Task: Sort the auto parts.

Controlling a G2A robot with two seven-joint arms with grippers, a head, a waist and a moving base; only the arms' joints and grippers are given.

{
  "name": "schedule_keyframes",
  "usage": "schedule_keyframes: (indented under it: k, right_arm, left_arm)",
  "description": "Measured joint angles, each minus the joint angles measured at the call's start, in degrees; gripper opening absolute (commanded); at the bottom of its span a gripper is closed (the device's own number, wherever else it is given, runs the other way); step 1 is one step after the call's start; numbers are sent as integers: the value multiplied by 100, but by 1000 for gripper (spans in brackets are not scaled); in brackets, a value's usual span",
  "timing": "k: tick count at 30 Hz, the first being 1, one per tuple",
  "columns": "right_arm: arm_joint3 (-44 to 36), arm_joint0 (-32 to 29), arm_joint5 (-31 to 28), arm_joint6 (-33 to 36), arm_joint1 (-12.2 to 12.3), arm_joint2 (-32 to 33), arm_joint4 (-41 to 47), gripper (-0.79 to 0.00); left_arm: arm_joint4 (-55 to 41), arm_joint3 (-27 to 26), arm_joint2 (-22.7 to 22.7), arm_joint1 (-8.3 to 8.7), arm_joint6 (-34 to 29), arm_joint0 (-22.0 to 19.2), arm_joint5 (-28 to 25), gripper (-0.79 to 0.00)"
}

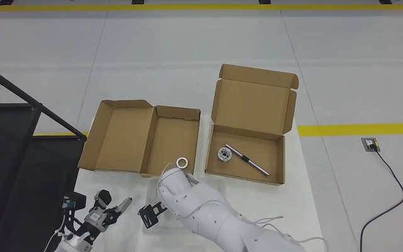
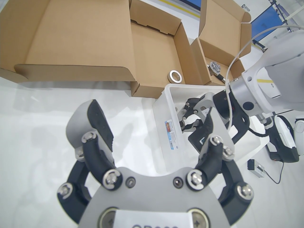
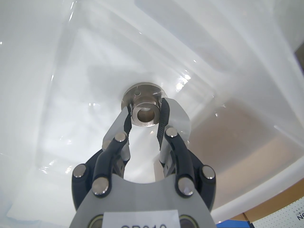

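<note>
– Cardboard boxes take up most of the white table [image 1: 126, 186], right?
– Two, both lying open: the left box [image 1: 170, 135] and the right box [image 1: 264, 151], set side by side.
– And the white plastic bin [image 2: 163, 115]?
– Just in front of the left box, on the robot's side.
– Grippers?
– The left gripper [image 2: 152, 115] is spread wide and holds nothing, over bare table beside the bin. The right gripper [image 3: 146, 117] is down inside the bin, its pads [image 3: 163, 117] clamped on a part.
– Parts, then.
– In the right box's tray lie a thin rod [image 1: 247, 159] and, touching or nearly so, a round toothed part [image 1: 224, 154]. In the bin is the flanged metal bushing [image 3: 142, 93], held by its neck with the flange toward the bin floor (resting or just clear, I cannot tell). A metal ring [image 2: 175, 76] lies in the left box.
– How will the bushing handle?
– Solid metal, I judge: stiff, dense for its size, not fragile. The neck is smooth and round, so it may slip or twist. Ribbed pads squarely across it, close to the flange, look like the right hold.
</note>
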Motion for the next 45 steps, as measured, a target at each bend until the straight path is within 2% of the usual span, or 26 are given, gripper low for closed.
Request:
schedule_keyframes:
  k: [2, 3, 5, 12, 33, 45]
  right_arm:
    - [-2, -2, -2, 23, 1, 0, 23, -585]
    - [-3, -1, -3, 31, 1, 0, 31, -634]
    - [-6, 3, -4, 41, 1, 0, 47, -785]
    - [-29, 69, 17, -12, 10, 0, 78, -785]
    - [-170, 202, 413, -1277, 116, 0, -996, -785]
    - [-490, 138, 660, -990, 194, 63, -1231, -785]
  left_arm:
    - [0, 5, 2, 1, 0, -5, 0, 0]
    - [0, 7, 2, 1, 0, -7, 0, 0]
    - [0, 11, 4, 1, 0, -11, -1, 0]
    - [-23, 18, -2, 3, -9, -21, 13, 0]
    - [-103, -35, -130, 18, -22, 27, -41, 0]
    - [-134, -66, -183, 22, -23, 54, -46, 0]
